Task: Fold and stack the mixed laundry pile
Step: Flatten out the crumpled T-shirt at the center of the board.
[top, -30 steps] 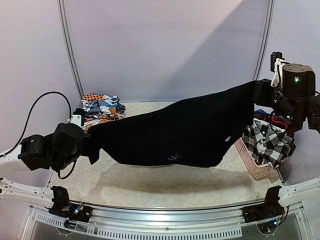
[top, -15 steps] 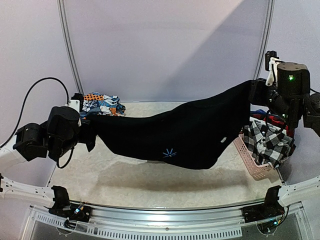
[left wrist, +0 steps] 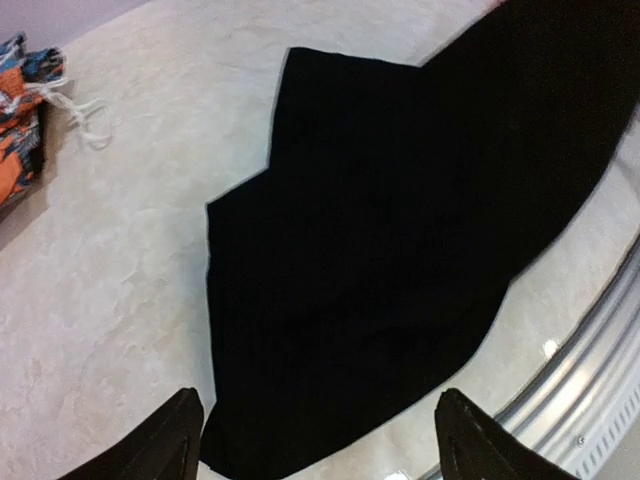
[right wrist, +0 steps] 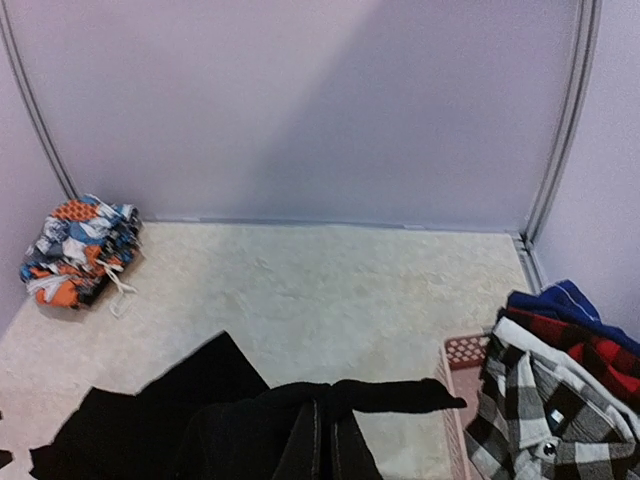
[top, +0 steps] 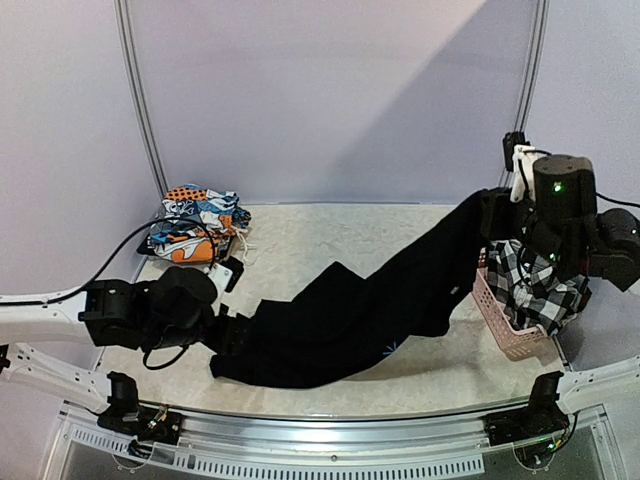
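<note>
Black garment [top: 350, 310] is soft, limp, light. Near-left end slumped on bench [top: 300, 230]; far-right corner hangs from right gripper [right wrist: 322, 445], jaws clamped on it. Left gripper [left wrist: 318, 420] jaws apart, empty. Best grabbed at hem corners.

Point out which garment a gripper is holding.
The large black garment: the right gripper pinches its raised end. The checked shirt hangs in the pink basket; the printed pieces lie stacked, untouched.

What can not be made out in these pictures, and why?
- Right wrist view: right end effector tips, buried in the black garment.
- Top view: pink basket lower contents, under the checked shirt.
- Top view: printed stack pieces, too small to count.
</note>
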Controlling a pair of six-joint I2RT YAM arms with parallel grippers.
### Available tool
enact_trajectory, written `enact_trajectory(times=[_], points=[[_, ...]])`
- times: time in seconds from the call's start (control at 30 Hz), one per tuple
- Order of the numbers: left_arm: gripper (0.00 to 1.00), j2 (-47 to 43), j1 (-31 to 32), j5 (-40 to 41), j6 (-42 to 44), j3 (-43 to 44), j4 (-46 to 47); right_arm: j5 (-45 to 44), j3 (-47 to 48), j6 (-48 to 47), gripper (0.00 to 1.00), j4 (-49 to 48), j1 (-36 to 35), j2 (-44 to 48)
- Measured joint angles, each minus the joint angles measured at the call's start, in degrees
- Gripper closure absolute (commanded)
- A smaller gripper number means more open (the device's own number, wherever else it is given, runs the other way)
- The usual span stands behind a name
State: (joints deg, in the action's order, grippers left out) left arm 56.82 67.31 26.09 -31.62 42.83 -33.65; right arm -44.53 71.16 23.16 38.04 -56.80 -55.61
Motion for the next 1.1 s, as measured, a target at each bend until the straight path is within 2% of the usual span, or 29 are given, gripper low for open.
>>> enact_trajectory(times=[0.13, 0.23, 0.3, 0.47, 0.67, 0.73, 0.83, 0.93, 1.0, 1.03, 1.07, 1.1], points=[[0.10, 0.2, 4.2, -0.4, 0.4, -0.2, 1.3, -3.3, -6.8, 4.7, 1.00, 4.7, 0.3, 4.0], [0.17, -0.7, 3.3, 2.7, 0.5, -0.8, 2.9, -4.9, -9.5, 7.8, 1.00, 7.5, 0.4, 8.3], [0.22, -0.4, 0.1, 2.5, 0.9, -2.2, 5.0, -5.5, -10.9, 9.6, 1.00, 8.5, 0.5, 11.3], [0.22, 6.4, -12.6, -2.2, 2.3, -3.7, 11.1, -5.6, -15.1, 12.6, 1.00, 9.6, 0.6, 16.4], [0.27, 25.6, -20.8, -11.1, 4.6, 5.1, 16.0, -3.3, -18.6, 14.1, 1.00, 9.6, 0.6, 16.3], [0.35, 31.1, -22.4, -13.8, 5.0, 8.3, 17.7, -2.3, -19.3, 14.2, 1.00, 9.5, 0.6, 15.8], [0.53, 37.0, -24.4, -18.0, 5.5, 10.7, 20.1, -1.3, -19.8, 14.2, 1.00, 9.2, 0.6, 15.3], [0.62, 41.5, -25.6, -21.6, 5.7, 12.0, 21.4, -0.6, -19.9, 14.2, 1.00, 8.6, 0.6, 14.4], [0.76, 43.9, -25.9, -23.2, 5.9, 13.3, 21.4, -0.2, -19.9, 14.1, 1.00, 8.1, 0.6, 13.9], [0.93, 45.0, -26.0, -24.0, 6.1, 14.1, 21.5, 0.0, -19.9, 14.1, 1.00, 7.8, 0.6, 13.6], [1.00, 45.8, -26.1, -24.5, 6.3, 14.6, 21.6, 0.2, -19.9, 14.1, 1.00, 7.5, 0.6, 13.3], [1.00, 46.2, -26.1, -25.2, 6.1, 15.0, 21.8, 0.3, -19.9, 14.1, 1.00, 7.3, 0.6, 13.0]])
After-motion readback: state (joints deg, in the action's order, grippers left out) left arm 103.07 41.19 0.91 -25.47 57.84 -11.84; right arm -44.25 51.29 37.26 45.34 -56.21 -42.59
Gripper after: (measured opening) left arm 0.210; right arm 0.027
